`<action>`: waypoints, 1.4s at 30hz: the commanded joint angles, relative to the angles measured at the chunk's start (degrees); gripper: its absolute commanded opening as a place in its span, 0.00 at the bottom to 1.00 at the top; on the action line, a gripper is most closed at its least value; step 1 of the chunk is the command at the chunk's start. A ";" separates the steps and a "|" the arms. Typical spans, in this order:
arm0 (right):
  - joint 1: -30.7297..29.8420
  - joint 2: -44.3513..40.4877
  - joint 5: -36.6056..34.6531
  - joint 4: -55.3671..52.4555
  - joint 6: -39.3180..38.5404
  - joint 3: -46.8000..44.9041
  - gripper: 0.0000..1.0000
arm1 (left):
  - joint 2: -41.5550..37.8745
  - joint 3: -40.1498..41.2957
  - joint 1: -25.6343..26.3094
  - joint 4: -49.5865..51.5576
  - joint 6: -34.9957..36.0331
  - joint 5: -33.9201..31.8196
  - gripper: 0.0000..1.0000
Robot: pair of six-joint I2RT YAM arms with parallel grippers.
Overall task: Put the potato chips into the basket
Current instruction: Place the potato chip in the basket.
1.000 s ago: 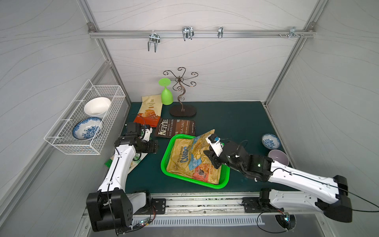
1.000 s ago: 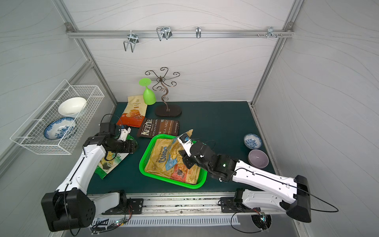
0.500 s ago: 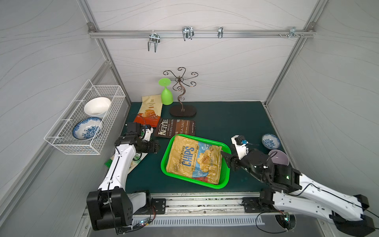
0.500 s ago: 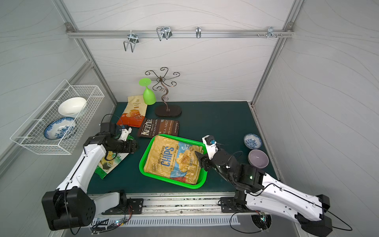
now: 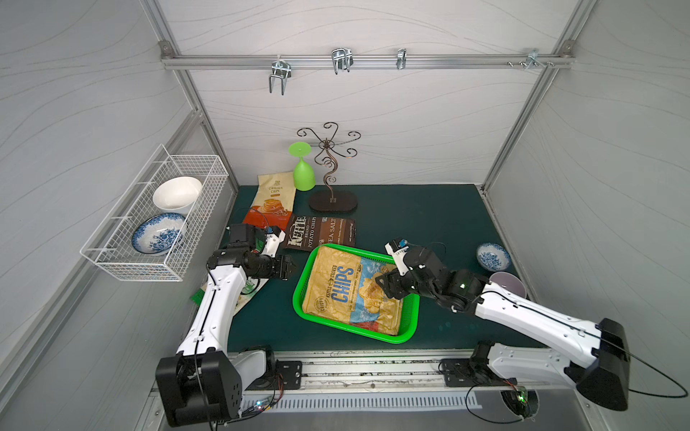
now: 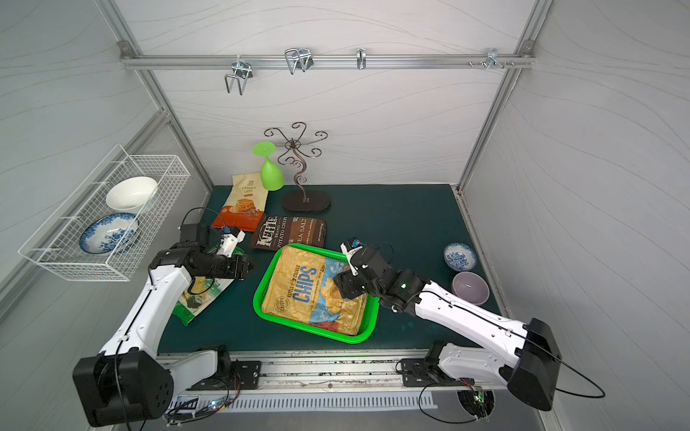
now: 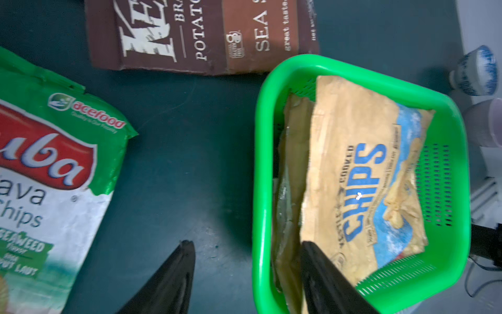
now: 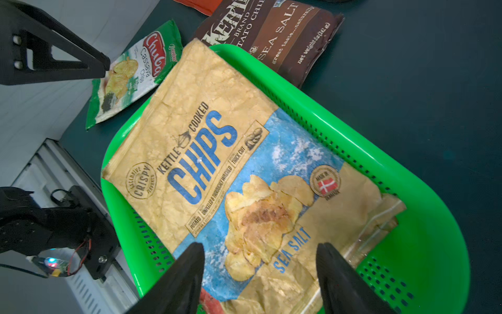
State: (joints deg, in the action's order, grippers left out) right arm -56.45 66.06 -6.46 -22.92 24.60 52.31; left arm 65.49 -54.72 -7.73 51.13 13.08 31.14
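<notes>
Several bags fill the green basket [image 5: 409,317], tan CHIPS bag [image 5: 343,287] uppermost, reaching its 11 o'clock rim; left gripper [image 5: 293,267] and right gripper [image 5: 378,280] gape empty. We judge another bag could slide off.

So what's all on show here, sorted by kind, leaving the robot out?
Chip bags in plain sight: 4 (Kettle bag, Cassava Chips bag, white-green bag, tan CHIPS bag with more underneath)
Green basket: 1
Wire rack: 1
Bowls: 4 (white bowl and blue bowl in the rack; second blue bowl and lilac bowl on the mat)
Green goblet: 1
Metal stand: 1
Total: 12
</notes>
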 commanded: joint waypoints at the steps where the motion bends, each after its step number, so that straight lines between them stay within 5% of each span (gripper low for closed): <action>1: 0.76 2.43 5.52 2.21 2.58 2.38 0.67 | -0.75 -2.17 1.84 4.19 6.10 8.10 0.59; 12: 1.95 1.97 7.69 6.17 7.12 -1.55 0.44 | 4.93 -7.14 14.66 0.25 7.28 0.13 0.18; 21: 1.95 -1.12 6.30 4.69 6.78 -2.83 0.43 | 13.32 -9.40 21.49 -4.94 4.68 -7.23 0.19; 30: 1.92 -3.31 4.95 4.01 6.77 -3.71 0.46 | 18.52 -6.24 22.14 -7.33 3.72 -15.59 0.21; 42: 1.95 -3.03 4.62 3.55 6.07 -2.39 0.49 | 15.15 -8.22 22.14 -4.54 4.15 -15.91 0.32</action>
State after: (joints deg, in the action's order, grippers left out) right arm -54.72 63.81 -1.26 -18.59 31.46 49.04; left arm 83.57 -60.07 14.37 45.30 16.97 16.27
